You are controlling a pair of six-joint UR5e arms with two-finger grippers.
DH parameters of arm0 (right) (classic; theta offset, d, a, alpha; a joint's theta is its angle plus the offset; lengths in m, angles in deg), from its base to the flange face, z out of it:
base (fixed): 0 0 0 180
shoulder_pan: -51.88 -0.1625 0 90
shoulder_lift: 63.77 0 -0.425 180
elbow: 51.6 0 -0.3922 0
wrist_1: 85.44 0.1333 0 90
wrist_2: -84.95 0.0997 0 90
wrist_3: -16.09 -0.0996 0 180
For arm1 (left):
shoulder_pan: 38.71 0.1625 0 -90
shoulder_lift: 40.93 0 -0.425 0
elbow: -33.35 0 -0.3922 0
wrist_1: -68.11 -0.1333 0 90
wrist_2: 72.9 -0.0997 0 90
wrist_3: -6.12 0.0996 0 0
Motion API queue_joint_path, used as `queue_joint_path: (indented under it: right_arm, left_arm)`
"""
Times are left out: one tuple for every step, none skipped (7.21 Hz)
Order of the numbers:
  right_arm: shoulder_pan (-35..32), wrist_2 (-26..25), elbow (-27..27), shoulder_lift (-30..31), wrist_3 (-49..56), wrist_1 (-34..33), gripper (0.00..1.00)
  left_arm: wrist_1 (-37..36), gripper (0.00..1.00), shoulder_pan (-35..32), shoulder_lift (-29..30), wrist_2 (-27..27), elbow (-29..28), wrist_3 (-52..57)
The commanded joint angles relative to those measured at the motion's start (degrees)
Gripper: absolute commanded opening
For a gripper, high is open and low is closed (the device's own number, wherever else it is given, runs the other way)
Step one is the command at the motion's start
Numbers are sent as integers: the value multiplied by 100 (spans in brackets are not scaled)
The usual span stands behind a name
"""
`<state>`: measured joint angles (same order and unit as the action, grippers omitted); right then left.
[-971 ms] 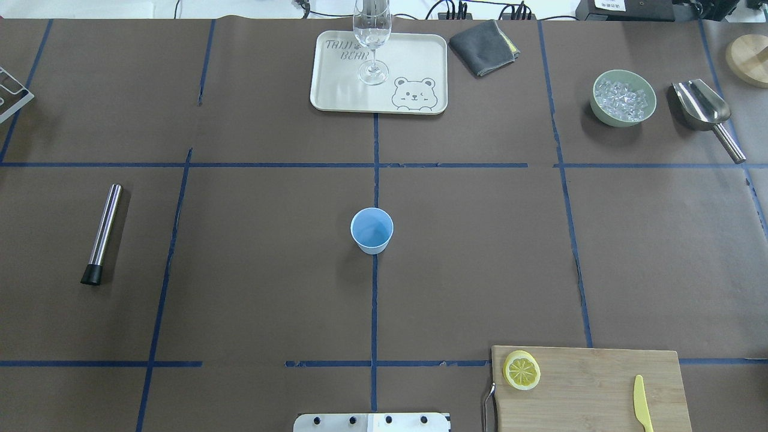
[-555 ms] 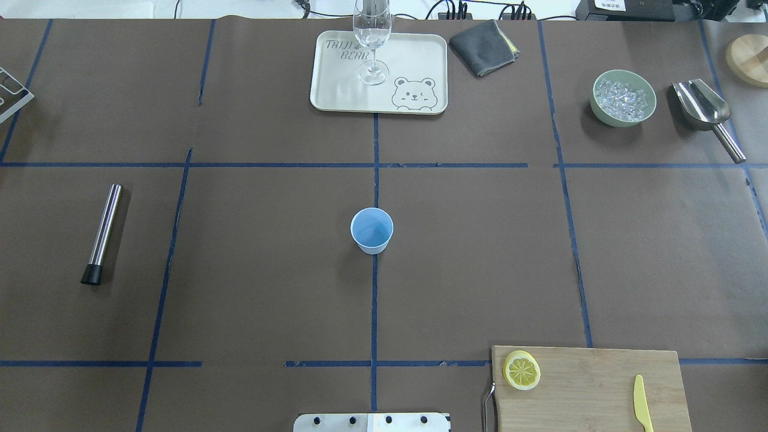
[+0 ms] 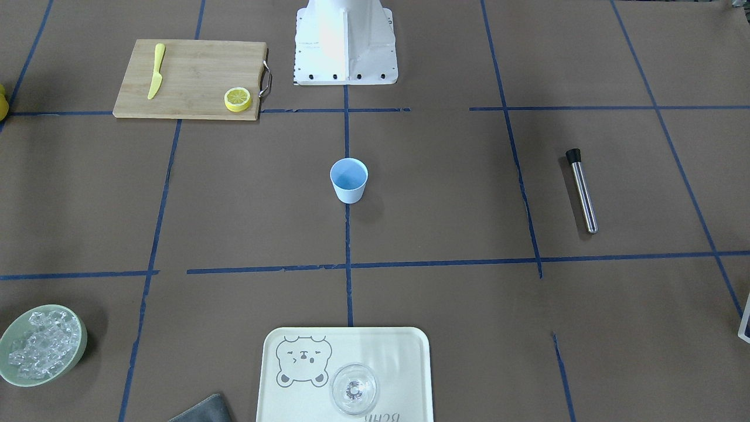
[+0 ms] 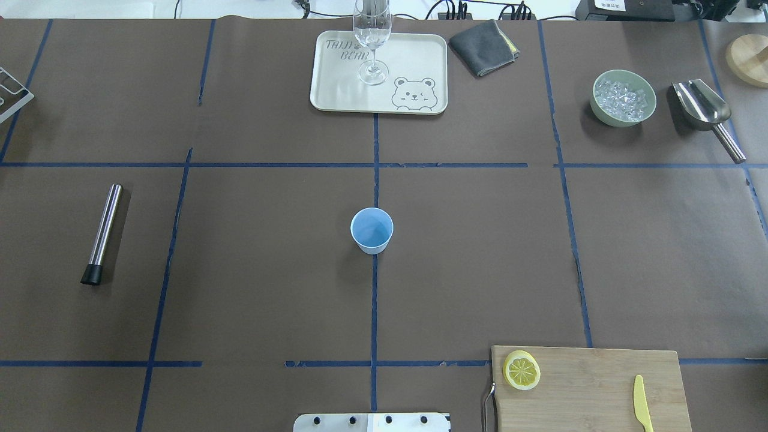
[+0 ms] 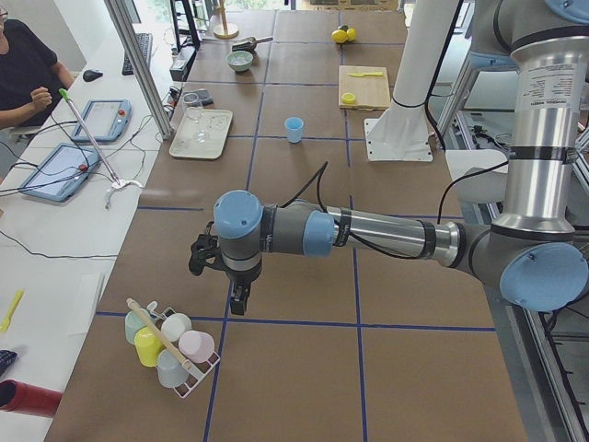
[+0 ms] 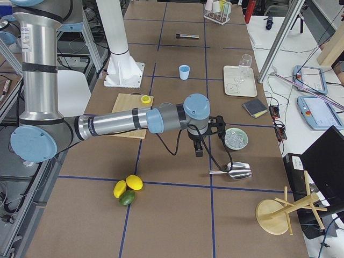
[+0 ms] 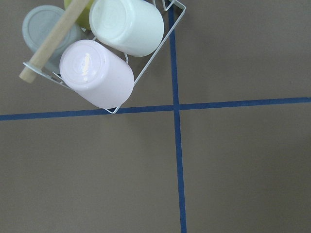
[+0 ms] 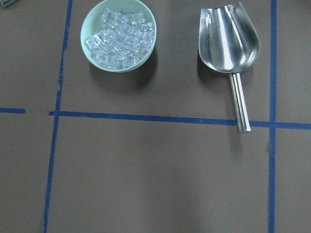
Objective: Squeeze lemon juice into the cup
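Observation:
One lemon slice [image 4: 521, 369] lies flat at the far left corner of a wooden cutting board [image 4: 594, 384]; it also shows in the front-facing view [image 3: 238, 99]. The light blue cup [image 4: 372, 230] stands upright mid-table, also in the front-facing view [image 3: 349, 180]. Neither gripper shows in the overhead or front-facing views. The left gripper [image 5: 237, 299] hangs over the table's left end near a cup rack. The right gripper [image 6: 198, 149] hangs near the ice bowl. I cannot tell whether either is open or shut.
A yellow knife [image 4: 642, 403] lies on the board. A tray [image 4: 408, 66] with a clear glass [image 4: 372, 36], a grey cloth [image 4: 483, 47], a green ice bowl [image 4: 623, 98], a metal scoop [image 4: 702, 108] and a steel muddler [image 4: 103, 234] ring the table. A cup rack [image 5: 170, 345] stands far left.

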<state>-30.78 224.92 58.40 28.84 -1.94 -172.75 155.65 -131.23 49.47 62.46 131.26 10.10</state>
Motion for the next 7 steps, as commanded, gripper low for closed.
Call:
queue_joint_path:
  right_arm:
    - [1133, -827, 862, -33, -1950, 29, 100]
    - [1277, -805, 1083, 19, -2194, 108, 100]
    - [1470, -787, 1181, 20, -2422, 117, 100]
    - [1899, -935, 1330, -24, -3103, 265, 100]
    - [2390, -1284, 1566, -24, -3676, 362, 100]
    - [3004, -1592, 1830, -15, -4378, 363, 100]
    - [3915, -2274, 2154, -15, -5255, 372, 100]
  left_arm:
    - [201, 100, 425, 21, 0, 27, -376]
    - [646, 100, 724, 30, 0, 44, -945]
    - [859, 100, 936, 39, 0, 44, -1386]
    - [818, 100, 1086, 143, 17, 70, -1504]
    - [826, 100, 1139, 171, 44, 53, -1644]
    - [861, 100, 1270, 188, 44, 53, -1811]
    - [861, 100, 1306, 206, 35, 53, -1882]
